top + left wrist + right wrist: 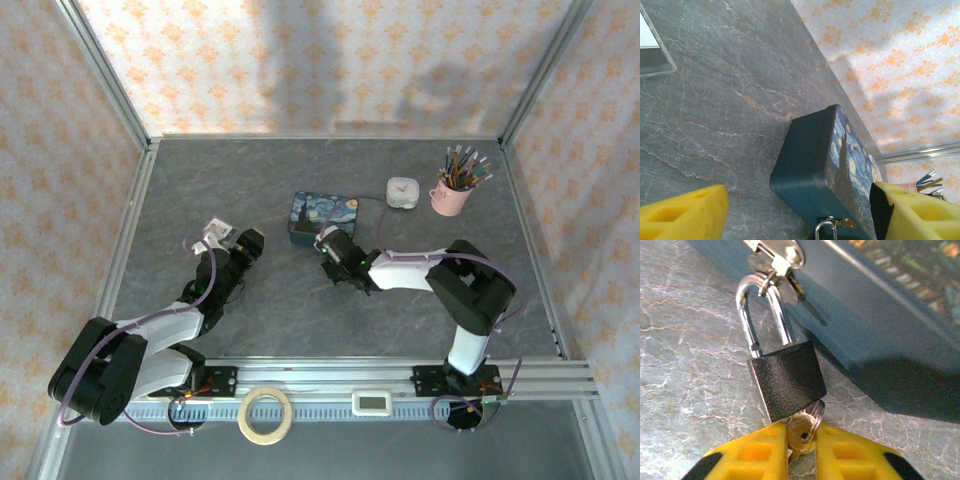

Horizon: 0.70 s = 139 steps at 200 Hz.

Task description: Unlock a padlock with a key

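- The padlock (787, 380) is seen in the right wrist view hanging at the near side edge of the blue painted tin (880, 330), its silvery shackle (765, 305) threaded through the tin's metal hasp (782, 252).
- The dark body is tilted, with its lower end towards the camera. The shackle's left leg appears to stand just clear of the body.
- The key (800, 430) is set into the underside of the padlock and is pinched between the yellow fingers of the right gripper (802, 450), which are pressed close on it.
- From above, the right gripper (330, 248) is placed against the front edge of the tin (325, 212), near the middle of the tabletop (200, 180).
- The left gripper (240, 245) is held to the left of the tin, apart from it, with bare tabletop between them.
- In the left wrist view the left gripper (797, 200) is spread wide with nothing between its fingers (685, 215). The tin's rounded corner and the shackle (824, 229) are framed between them.
- A white case (403, 192) and a pink cup (450, 197) of pens are set behind the tin to the right, near the far edge.
- Open tabletop is left along the left and far sides.
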Each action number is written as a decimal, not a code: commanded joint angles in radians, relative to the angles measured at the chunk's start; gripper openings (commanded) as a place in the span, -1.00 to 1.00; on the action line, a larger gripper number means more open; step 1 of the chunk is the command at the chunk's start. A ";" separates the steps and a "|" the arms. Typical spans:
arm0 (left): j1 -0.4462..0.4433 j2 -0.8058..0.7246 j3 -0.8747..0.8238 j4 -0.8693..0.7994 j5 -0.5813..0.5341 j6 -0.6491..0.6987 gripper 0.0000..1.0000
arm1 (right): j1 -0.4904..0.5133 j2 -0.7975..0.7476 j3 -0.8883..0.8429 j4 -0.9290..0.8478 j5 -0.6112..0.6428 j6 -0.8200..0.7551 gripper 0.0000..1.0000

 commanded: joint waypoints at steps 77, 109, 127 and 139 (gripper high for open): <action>0.015 0.045 -0.016 0.112 0.080 0.026 0.37 | -0.073 0.040 0.138 -0.032 -0.285 -0.100 -1.00; -0.008 0.104 -0.015 0.169 0.107 0.010 0.30 | -0.094 0.059 0.169 -0.041 -0.337 -0.066 -1.00; -0.021 0.144 -0.004 0.191 0.109 0.000 0.30 | -0.094 0.066 0.172 -0.053 -0.315 -0.062 -1.00; -0.027 0.167 0.002 0.209 0.112 -0.006 0.30 | -0.094 0.065 0.167 -0.056 -0.300 -0.056 -1.00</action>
